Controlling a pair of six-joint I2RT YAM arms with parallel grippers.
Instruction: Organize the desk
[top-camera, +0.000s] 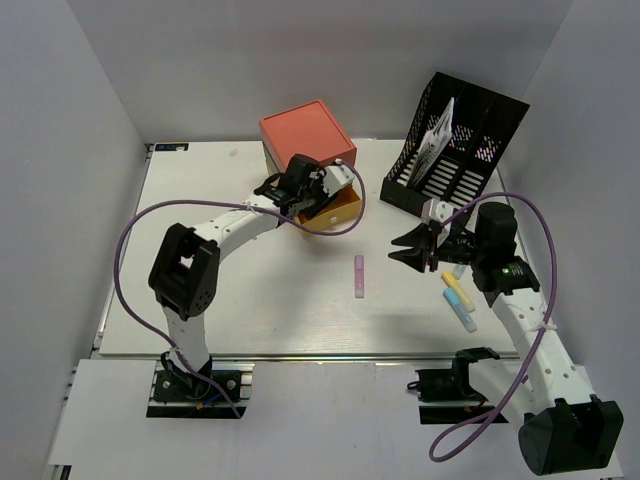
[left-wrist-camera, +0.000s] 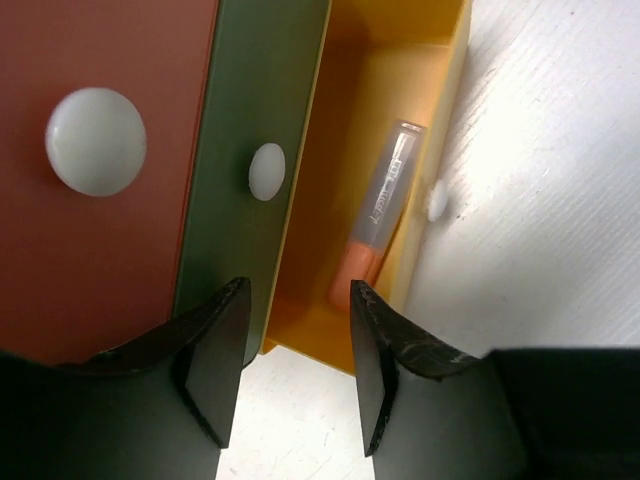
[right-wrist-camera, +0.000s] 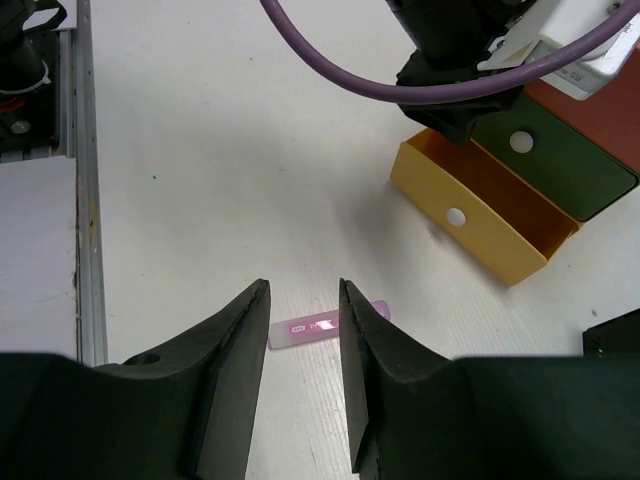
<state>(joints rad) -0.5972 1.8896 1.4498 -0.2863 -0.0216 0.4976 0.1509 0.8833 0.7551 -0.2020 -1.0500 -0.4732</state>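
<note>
Take the counter (top-camera: 250, 300) as the white top spanning the floor of the walled bay, under both arms. Locate the drawer unit (top-camera: 305, 130) at the middle of the counter's far edge, with its yellow drawer (left-wrist-camera: 370, 90) pulled out and an orange pen (left-wrist-camera: 385, 200) lying inside along one wall. Read the left hand (left-wrist-camera: 298, 300) as about half open and empty, poised just above the near end of the open drawer, with no visible contact. Read the right hand (right-wrist-camera: 303, 290) as partly open and likewise empty, hovering above a pink pen (right-wrist-camera: 320, 322) lying loose near the counter's centre, clear of both fingers. Note a yellow pen (top-camera: 455, 287) and two blue pens (top-camera: 460, 312) close together toward the right edge, and a black file rack (top-camera: 470, 140) in the far right corner with white papers in one slot. Judge the step in hand as gathering loose pens into the drawer: one stowed, four left out. For the next move, expect to need a wrist turn first, given the pink pen's apparent lie along the closing line rather than across it; then lower to a straddle of the barrel, close on its middle, lift, and carry to the drawer. Back the left hand away beforehand to free the opening.
</note>
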